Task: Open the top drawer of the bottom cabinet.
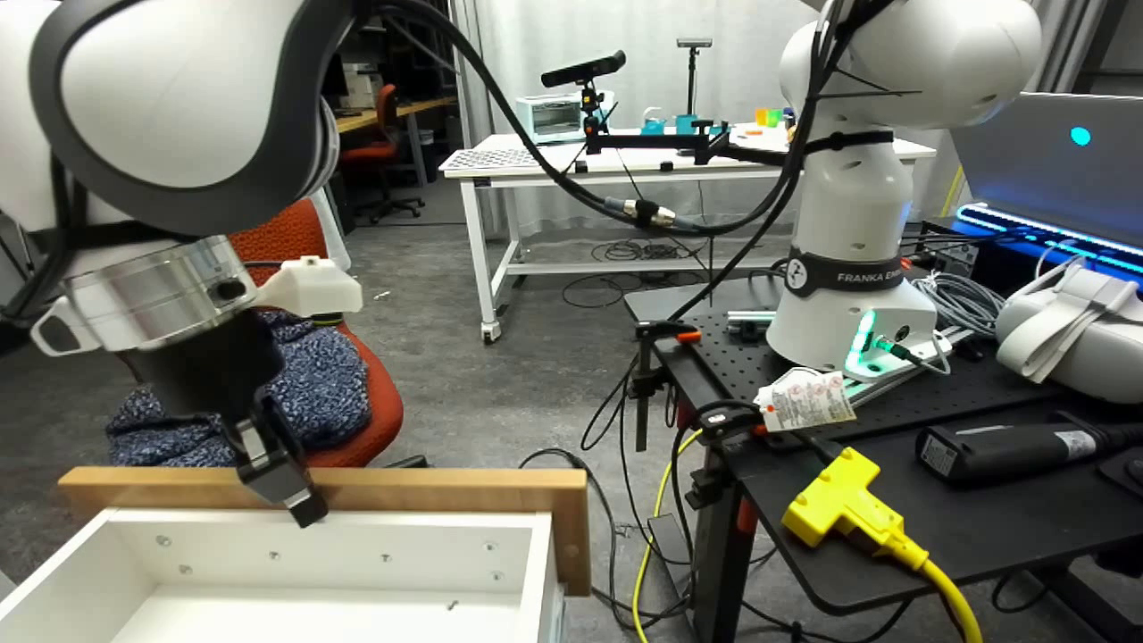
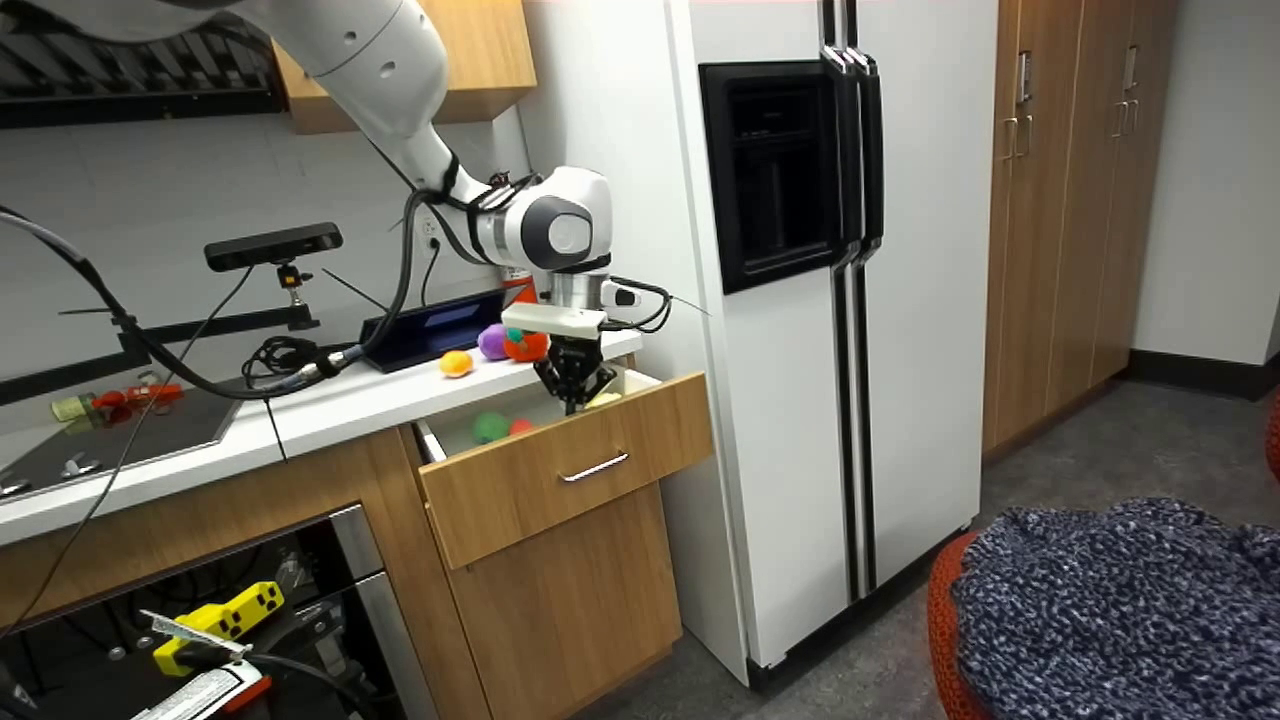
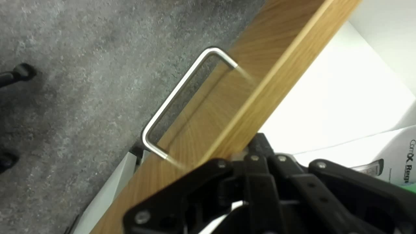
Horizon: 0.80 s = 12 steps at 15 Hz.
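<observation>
The top drawer stands open, pulled out from the bottom cabinet (image 2: 570,590). Its wood front panel shows in both exterior views (image 1: 429,489) (image 2: 500,500), and its pale top edge crosses the wrist view (image 3: 282,84). A silver bar handle is on the panel's outer face (image 2: 593,468) (image 3: 174,97). My gripper (image 1: 306,507) points down at the inner side of the front panel, with its fingertips (image 3: 261,144) together beside the top edge. It also shows over the drawer in an exterior view (image 2: 572,405). Nothing shows between the fingers. Contact with the panel cannot be told for certain.
Inside the drawer lie a green ball (image 2: 491,428), a red item (image 2: 521,426) and a printed white package (image 3: 398,156). A white fridge (image 2: 770,400) stands beside the cabinet. Toys sit on the counter (image 2: 400,405). An orange chair (image 1: 379,393) with a dark cushion is beyond the drawer.
</observation>
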Tool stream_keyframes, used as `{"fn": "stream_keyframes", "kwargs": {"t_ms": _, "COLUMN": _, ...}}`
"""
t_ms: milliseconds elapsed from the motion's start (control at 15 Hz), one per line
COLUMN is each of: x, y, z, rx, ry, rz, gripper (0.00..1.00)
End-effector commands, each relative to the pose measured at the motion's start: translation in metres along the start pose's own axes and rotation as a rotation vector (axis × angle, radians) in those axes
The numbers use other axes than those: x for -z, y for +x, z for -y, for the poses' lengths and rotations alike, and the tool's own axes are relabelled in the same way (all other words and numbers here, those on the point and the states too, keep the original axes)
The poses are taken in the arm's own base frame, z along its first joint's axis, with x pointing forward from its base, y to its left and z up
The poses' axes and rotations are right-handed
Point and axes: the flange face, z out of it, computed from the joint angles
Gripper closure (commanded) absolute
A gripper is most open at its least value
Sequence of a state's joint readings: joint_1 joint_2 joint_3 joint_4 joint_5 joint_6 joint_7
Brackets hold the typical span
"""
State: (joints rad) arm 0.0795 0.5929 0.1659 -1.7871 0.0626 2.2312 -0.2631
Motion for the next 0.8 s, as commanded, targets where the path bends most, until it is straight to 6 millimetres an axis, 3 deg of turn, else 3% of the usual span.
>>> {"fn": "stream_keyframes", "kwargs": {"t_ms": 0, "x": 0.009, "y": -0.046, "z": 0.005, "rx": -0.067, "ry": -0.047, "rz": 0.097, "gripper": 1.00}}
{"fn": "stream_keyframes", "kwargs": {"t_ms": 733, "x": 0.023, "y": -0.154, "z": 0.011, "rx": -0.293, "ry": -0.185, "rz": 0.374, "gripper": 1.00}}
